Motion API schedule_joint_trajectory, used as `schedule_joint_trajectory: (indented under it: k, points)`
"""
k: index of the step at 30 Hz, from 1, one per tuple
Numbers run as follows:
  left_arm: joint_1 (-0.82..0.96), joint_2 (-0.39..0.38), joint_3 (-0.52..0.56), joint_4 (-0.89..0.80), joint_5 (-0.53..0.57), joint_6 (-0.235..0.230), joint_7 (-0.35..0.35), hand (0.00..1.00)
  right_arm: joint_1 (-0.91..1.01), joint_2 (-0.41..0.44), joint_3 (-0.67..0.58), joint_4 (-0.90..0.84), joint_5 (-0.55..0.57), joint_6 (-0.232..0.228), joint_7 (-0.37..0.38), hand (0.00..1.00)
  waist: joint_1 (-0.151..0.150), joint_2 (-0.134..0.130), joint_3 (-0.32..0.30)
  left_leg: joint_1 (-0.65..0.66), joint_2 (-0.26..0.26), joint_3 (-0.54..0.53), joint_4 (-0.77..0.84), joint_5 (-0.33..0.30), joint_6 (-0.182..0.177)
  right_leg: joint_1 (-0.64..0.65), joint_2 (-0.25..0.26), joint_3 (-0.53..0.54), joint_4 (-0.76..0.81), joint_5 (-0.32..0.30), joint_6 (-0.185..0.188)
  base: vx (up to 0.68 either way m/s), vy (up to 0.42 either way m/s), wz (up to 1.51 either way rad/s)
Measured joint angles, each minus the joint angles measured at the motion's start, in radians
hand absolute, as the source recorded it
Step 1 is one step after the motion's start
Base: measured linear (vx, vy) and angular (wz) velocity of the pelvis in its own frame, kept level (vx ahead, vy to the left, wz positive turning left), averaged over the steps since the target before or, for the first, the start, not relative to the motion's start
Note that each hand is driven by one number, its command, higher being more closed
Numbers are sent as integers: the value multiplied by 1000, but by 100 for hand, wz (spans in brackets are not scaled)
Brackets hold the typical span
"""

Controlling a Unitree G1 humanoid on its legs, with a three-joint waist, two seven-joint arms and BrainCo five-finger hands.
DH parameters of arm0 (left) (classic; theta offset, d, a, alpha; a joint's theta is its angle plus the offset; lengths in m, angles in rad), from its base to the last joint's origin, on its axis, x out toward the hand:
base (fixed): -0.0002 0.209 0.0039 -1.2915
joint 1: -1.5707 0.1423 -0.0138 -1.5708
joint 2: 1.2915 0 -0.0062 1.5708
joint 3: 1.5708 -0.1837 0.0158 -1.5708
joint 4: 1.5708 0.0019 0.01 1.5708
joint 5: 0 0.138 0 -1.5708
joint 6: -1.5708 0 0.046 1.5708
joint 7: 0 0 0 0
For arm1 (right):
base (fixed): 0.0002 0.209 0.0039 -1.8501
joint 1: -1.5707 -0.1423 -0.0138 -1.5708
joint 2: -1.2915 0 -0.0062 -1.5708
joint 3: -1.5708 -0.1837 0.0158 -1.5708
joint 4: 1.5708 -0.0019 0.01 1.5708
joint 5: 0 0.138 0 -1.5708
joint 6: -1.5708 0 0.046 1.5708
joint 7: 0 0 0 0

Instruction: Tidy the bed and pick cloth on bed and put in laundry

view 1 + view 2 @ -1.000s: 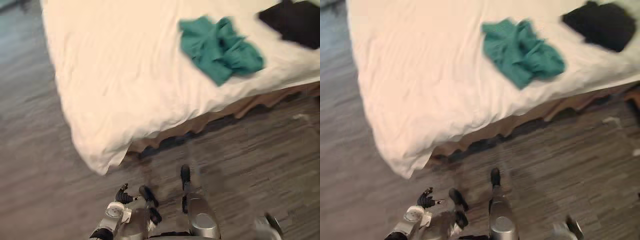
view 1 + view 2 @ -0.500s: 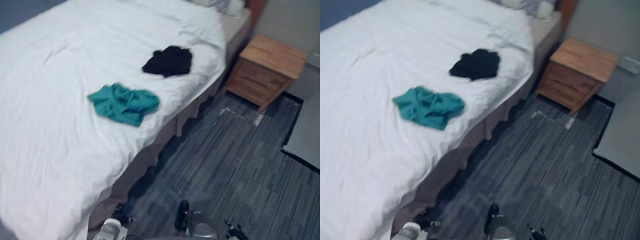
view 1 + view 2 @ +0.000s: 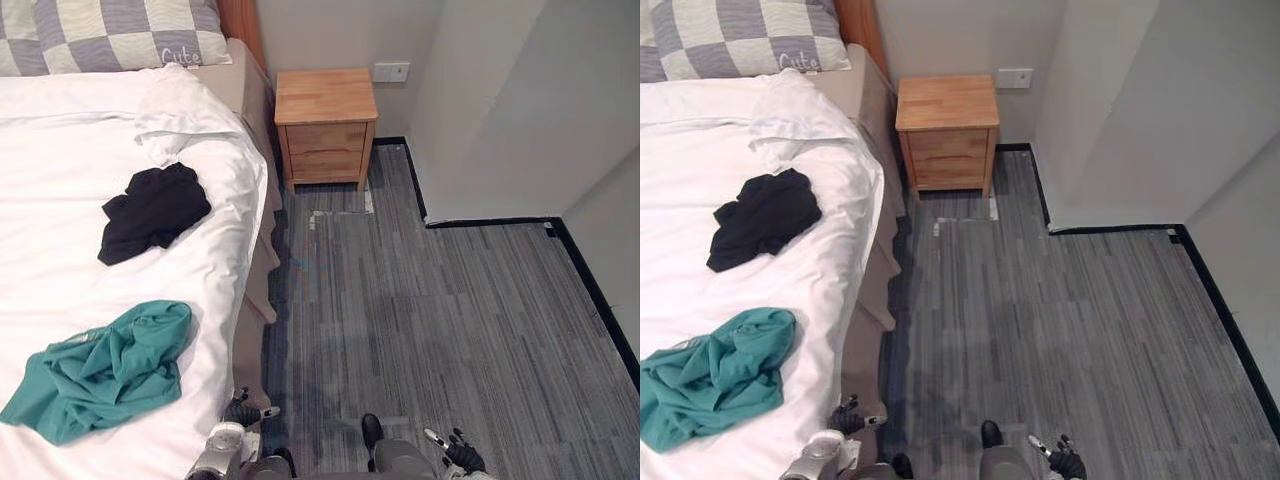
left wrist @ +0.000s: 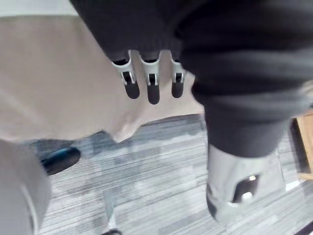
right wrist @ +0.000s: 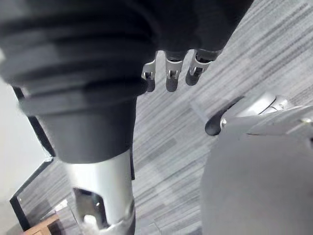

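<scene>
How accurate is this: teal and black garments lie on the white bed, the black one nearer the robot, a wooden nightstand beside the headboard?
One slip: the teal garment is nearer the robot, the black garment farther toward the checked pillow, as the left eye view shows. Both lie on the white bed, the wooden nightstand beside the headboard.

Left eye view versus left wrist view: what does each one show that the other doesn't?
Left eye view: the teal cloth and black cloth lying apart on the white bed, plus a checked pillow. Left wrist view: the left hand close up, fingers straight, holding nothing. Both: the beige bed skirt and grey floor.
</scene>
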Motion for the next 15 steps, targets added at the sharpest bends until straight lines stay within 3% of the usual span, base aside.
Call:
schedule_joint_trajectory:
  k: [2, 3, 4, 5, 6, 7, 9, 11, 12, 14, 15]
  points:
    - [20, 13, -19, -1, -11, -15, 0, 0, -14, 3, 6, -2, -35, -10, 21, 0, -7, -16, 25, 68, -17, 23, -17, -6, 11, -69, -46, -116, 208, -15, -38, -9, 64, -38]
    - [30, 22, -32, -1, -17, -21, -1, 0, -9, 3, 15, -2, -43, -18, 32, 0, -16, -18, 23, 80, -19, 14, -28, -24, 31, -76, -44, -134, 229, -43, -50, 1, 36, -9]
    - [34, 28, -33, 0, -17, -24, -2, 0, -7, 7, 24, -1, -46, -22, 37, 0, -16, -34, 23, 86, -25, 15, -30, -28, 29, -76, -43, -129, 219, -56, -43, 33, -1, 1]
    - [40, 49, -34, 2, -17, -24, -5, 0, -4, 22, 38, -6, -44, -31, 46, 0, -14, -60, 23, 85, -32, 9, -25, -35, 20, -58, -39, -135, 129, -71, -45, 81, -60, -5]
    - [41, 59, -33, 8, -16, -23, -11, 0, 2, 35, 40, -11, -23, -43, 51, 0, -10, -69, 23, 62, -31, 5, -19, -40, 14, -12, -34, -147, 9, -89, -59, 114, -98, -4]
    - [40, 54, -31, 17, -16, -21, -19, 0, -9, 37, 40, -12, 3, -47, 50, 0, -13, -67, 32, 46, -24, 5, -21, -37, 11, 7, -24, -160, -42, -73, -98, 107, -92, 1]
    - [46, 43, -31, 20, -16, -22, -32, 0, -15, 35, 42, -15, 13, -54, 43, 0, -32, -50, 49, 50, -24, -3, -35, -32, 9, -13, -32, -171, 5, -83, -76, 57, -42, 12]
    - [73, 46, -25, 19, -16, -25, -38, 0, -10, 25, 46, -41, 8, -55, 30, 0, -38, -44, 50, 78, -25, -8, -34, -52, -2, -31, -43, -182, 87, -140, -82, 68, -65, 7]
    - [87, 48, 3, 14, -16, -28, -38, 0, 7, 19, 62, -62, -9, -56, 27, 0, -41, -39, 39, 68, -24, -13, -11, -95, -10, -34, -48, -191, 109, -191, -105, 76, -123, 8]
    - [135, 33, 37, 6, -15, -33, -40, 0, 32, -13, 84, -78, -24, -36, 30, 0, -36, -7, -9, 43, 17, 2, 55, -130, -61, -11, -15, -217, 75, -231, -132, 191, -119, 13]
    - [149, 26, 108, -10, -11, -54, -47, 0, 36, -20, 99, -77, -48, -26, 31, 0, -33, -1, -1, -87, 69, -18, 382, -135, -78, 20, 11, -217, 48, -243, -145, 293, -173, 9]
